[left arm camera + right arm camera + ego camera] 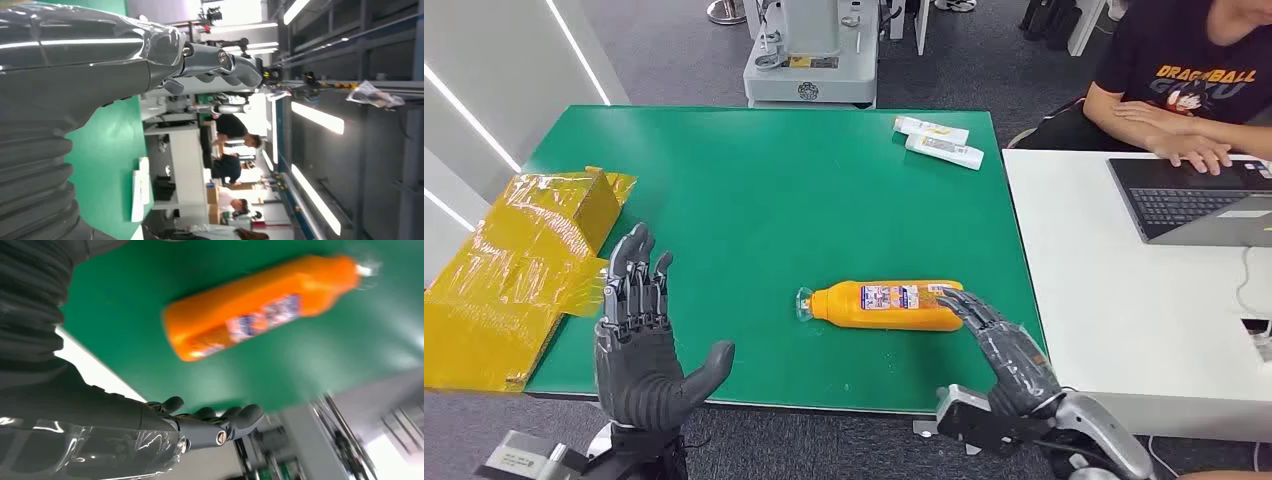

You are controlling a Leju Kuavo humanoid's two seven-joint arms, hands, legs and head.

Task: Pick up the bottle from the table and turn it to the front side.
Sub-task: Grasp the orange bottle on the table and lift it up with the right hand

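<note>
The orange plastic bottle (pixel 887 305) lies on its side on the green table (pixel 754 190), clear cap toward the left hand (pixel 639 345), whose fingers are spread and hold nothing. The right hand (pixel 1009 355) hovers well above its base with fingers extended, not touching. Two white tubes (pixel 937 141) lie far off; crinkled yellow wrapping (pixel 519 270) overhangs the table's left edge.
</note>
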